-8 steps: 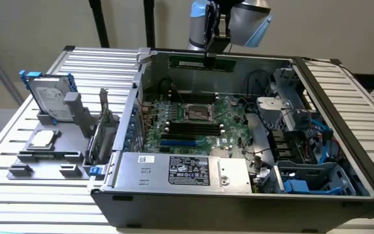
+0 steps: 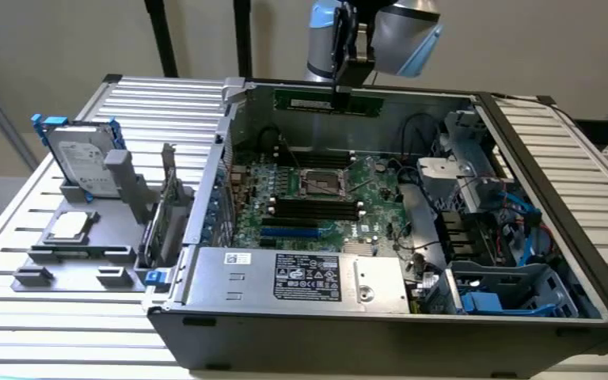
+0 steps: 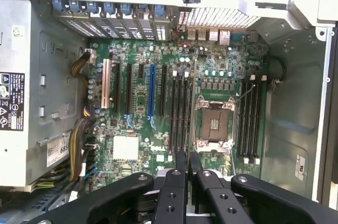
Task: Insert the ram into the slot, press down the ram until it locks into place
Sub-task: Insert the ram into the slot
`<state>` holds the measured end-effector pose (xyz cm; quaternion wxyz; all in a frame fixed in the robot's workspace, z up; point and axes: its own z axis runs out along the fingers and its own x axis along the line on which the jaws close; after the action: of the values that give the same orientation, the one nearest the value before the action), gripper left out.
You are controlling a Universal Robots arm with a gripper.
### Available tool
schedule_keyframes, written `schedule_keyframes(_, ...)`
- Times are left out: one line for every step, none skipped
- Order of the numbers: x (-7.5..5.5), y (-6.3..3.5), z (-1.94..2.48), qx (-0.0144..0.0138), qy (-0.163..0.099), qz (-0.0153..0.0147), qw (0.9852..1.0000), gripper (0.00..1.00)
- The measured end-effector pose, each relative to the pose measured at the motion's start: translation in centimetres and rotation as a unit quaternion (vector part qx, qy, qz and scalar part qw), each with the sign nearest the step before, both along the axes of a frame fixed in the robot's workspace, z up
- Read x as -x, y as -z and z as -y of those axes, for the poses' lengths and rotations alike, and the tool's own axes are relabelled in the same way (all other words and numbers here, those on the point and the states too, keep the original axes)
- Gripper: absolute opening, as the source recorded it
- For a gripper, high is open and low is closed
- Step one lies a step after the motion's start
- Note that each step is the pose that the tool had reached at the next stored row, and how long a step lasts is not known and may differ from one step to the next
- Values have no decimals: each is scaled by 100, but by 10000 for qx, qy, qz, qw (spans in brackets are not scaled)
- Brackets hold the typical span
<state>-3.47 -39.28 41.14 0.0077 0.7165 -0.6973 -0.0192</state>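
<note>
The exterior camera stands back on the near side, looking down into the open case point(image 2: 389, 332). The wrist camera, closer, faces straight down past the gripper point(image 3: 188, 156); both share the motherboard point(image 2: 373, 178).

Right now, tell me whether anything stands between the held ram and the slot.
Nothing visible does. The gripper holds the ram above the open case, and the slot lies bare beside the processor socket.

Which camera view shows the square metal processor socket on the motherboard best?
The wrist view: it looks straight down on the processor socket, showing its whole open frame. The exterior view shows the socket at a slant, between black memory slots.
</note>
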Motion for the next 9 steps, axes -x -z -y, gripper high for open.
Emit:
schedule_keyframes(0, 0, 0, 0, 0, 0, 10000, 13)
schedule_keyframes(0, 0, 0, 0, 0, 0, 10000, 13)
schedule_keyframes(0, 0, 0, 0, 0, 0, 10000, 13)
schedule_keyframes(0, 0, 0, 0, 0, 0, 10000, 13)
schedule_keyframes(0, 0, 1, -1, 0, 1, 10000, 13)
schedule_keyframes(1, 9, 2, -1, -1, 4, 10000, 13)
schedule_keyframes(1, 26, 7, 0, -2, 4, 10000, 13)
schedule_keyframes(1, 44, 13, 0, 0, 4, 10000, 13)
schedule_keyframes(1, 62, 21, -1, 0, 5, 10000, 13)
